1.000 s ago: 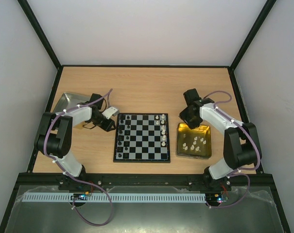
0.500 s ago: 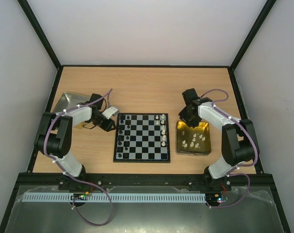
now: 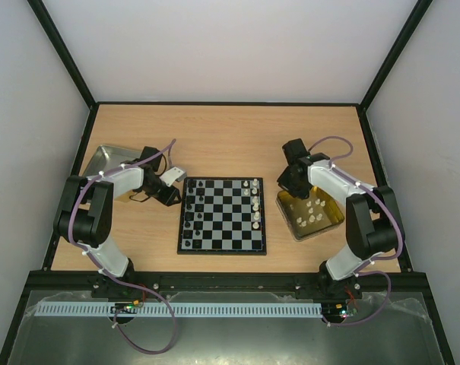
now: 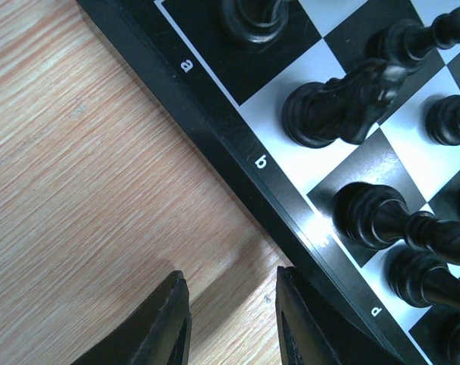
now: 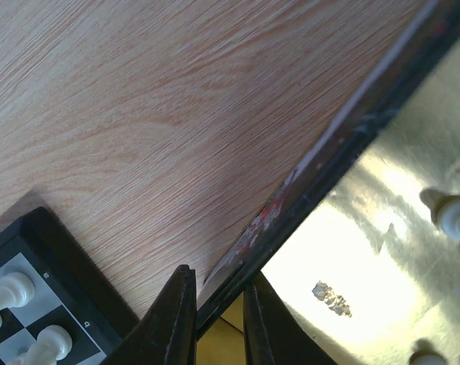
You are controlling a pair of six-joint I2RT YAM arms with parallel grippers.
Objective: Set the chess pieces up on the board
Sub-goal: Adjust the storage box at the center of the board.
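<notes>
The board [image 3: 222, 228] lies at the table's middle. Black chess pieces [image 3: 189, 207] stand along its left side and white ones [image 3: 255, 201] along its right. More white pieces [image 3: 313, 215] lie in the gold tray [image 3: 290, 207]. My right gripper [image 3: 289, 185] is shut on that tray's far-left rim [image 5: 344, 137], and the tray sits skewed. My left gripper [image 3: 171, 195] is open and empty over bare wood beside the board's left rim [image 4: 214, 129]. A black knight [image 4: 340, 110] stands just inside that rim.
A plain silver tray [image 3: 108, 160] sits at the far left behind the left arm. In the right wrist view the board's corner [image 5: 55, 243] with white pawns [image 5: 13, 293] shows at the lower left. Black frame rails border the table.
The right gripper has closed on the gold tray's rim and dragged it, so the tray has swung from square to skewed. The left arm has not moved.
</notes>
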